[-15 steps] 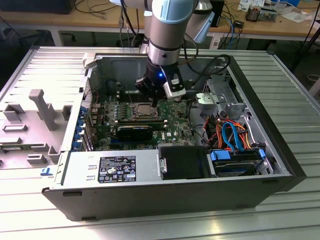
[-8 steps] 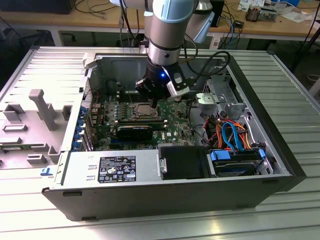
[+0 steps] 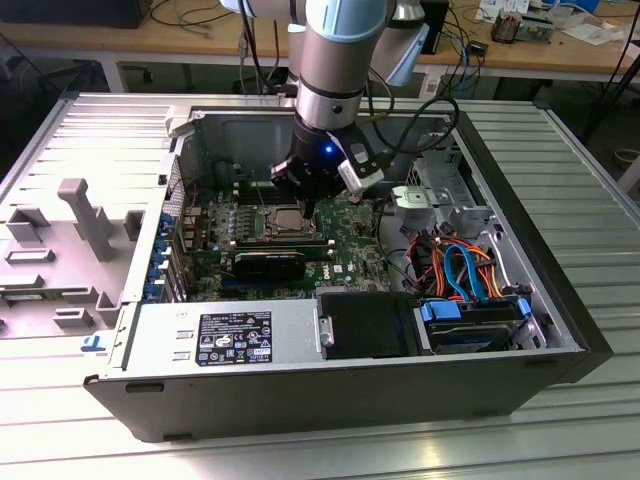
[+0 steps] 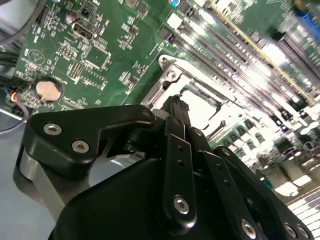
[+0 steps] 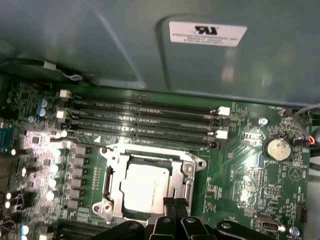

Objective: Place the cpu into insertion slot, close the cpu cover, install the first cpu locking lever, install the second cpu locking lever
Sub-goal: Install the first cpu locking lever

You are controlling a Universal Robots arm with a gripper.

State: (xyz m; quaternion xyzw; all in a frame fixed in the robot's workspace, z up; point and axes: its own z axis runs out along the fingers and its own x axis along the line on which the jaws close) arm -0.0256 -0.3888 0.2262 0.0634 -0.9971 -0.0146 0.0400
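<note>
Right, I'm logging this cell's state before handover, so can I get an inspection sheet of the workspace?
Surface: ribbed metal table carrying the open computer case.
Job's things: cpu sits in the insertion slot; cpu cover appears to lie down around it.
Clutter: grey plastic part on the table, at the exterior view's left.
Grippers: gripper shut, tips at the slot's edge.
Cables: orange and blue cables inside the case.
Surroundings: wooden bench behind.
</note>
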